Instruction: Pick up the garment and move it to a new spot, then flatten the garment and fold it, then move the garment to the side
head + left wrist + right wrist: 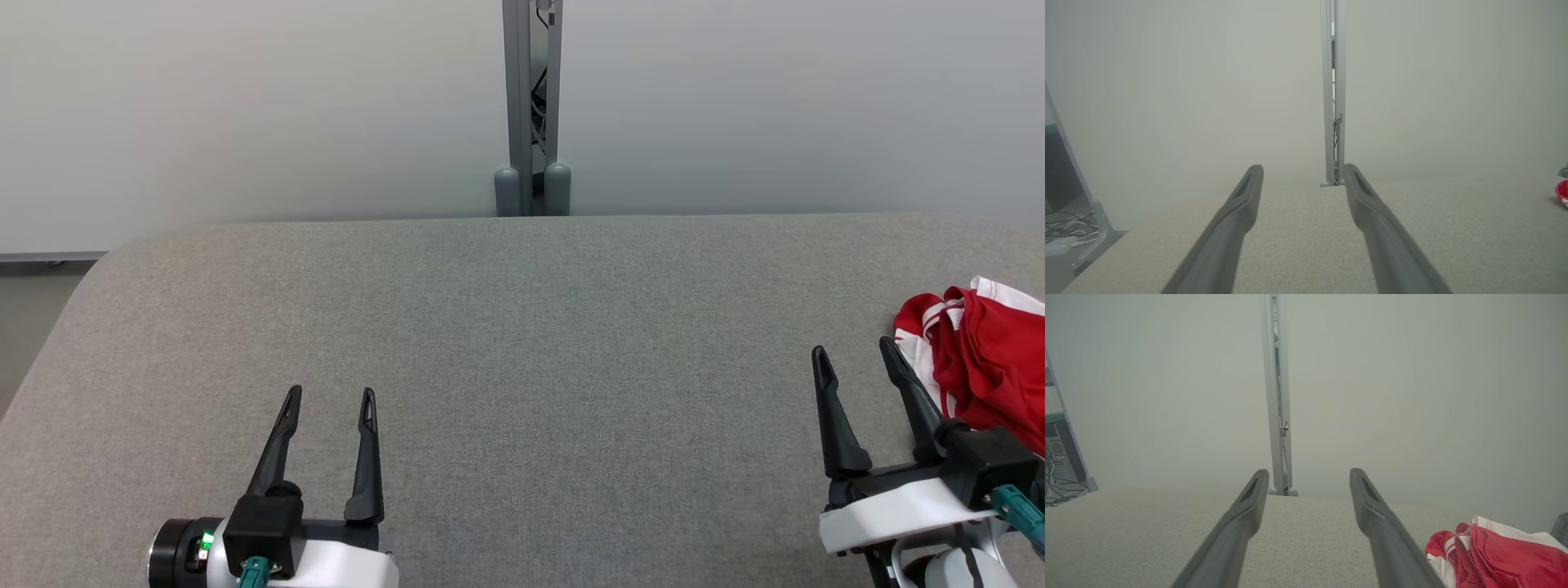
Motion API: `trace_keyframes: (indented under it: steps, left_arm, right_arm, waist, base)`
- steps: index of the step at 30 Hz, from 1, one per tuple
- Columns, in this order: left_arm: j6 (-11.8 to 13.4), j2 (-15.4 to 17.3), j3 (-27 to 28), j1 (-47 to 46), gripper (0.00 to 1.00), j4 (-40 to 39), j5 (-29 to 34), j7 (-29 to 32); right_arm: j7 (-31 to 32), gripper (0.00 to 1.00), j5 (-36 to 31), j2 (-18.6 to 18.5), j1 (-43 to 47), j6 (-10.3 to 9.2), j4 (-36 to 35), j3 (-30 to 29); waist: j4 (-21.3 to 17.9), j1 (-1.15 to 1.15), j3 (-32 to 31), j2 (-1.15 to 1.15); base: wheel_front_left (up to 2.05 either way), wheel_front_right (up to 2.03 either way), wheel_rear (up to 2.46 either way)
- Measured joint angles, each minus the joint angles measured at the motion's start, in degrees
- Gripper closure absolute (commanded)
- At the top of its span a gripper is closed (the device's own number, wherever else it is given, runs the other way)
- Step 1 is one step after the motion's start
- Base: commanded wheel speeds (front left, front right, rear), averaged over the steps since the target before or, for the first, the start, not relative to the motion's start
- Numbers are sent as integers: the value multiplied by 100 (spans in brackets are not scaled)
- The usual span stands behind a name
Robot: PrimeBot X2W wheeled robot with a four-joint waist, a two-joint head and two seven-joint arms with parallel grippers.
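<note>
Along the far edge of the desk (522,327), a slim grey metal post (531,106), upright between two pale, smooth wall panels (245,106), with two rounded grey caps at its foot and dark wires down its middle slot. Left of the post and lower, past the desk's rounded corner, a loose tangle of cables (1061,232) on the floor beside a slanted grey leg. Desk top covered in a flat, finely woven grey cloth, bare between the post and both hands. Well to the right of the post and nearer the robot, the garment (988,359): a soft crumpled heap, red with white bands and thin red stripes, creased and folded over itself. Just beside it, on the side toward the post, the right hand (853,347), well above the cloth, fingers spread and gripping nothing; outer finger seen against the garment's white edge, not touching it. Left of the post, equally near the robot and well apart from the garment, the left hand (331,392), likewise spread and empty. Long, dark, matte, tapered fingers on both, a slot near each tip, aimed toward the post from white wrist housings.
</note>
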Motion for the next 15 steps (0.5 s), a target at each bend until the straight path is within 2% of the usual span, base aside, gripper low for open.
trace_keyframes:
  steps: [15]
  left_arm:
    - [-101,1,27,26,0,12,-110,0]
  right_arm:
    - [0,0,89,3,2,0,53,13]
  waist:
    - [-21,0,-31,0]
  base:
    - [0,0,0]
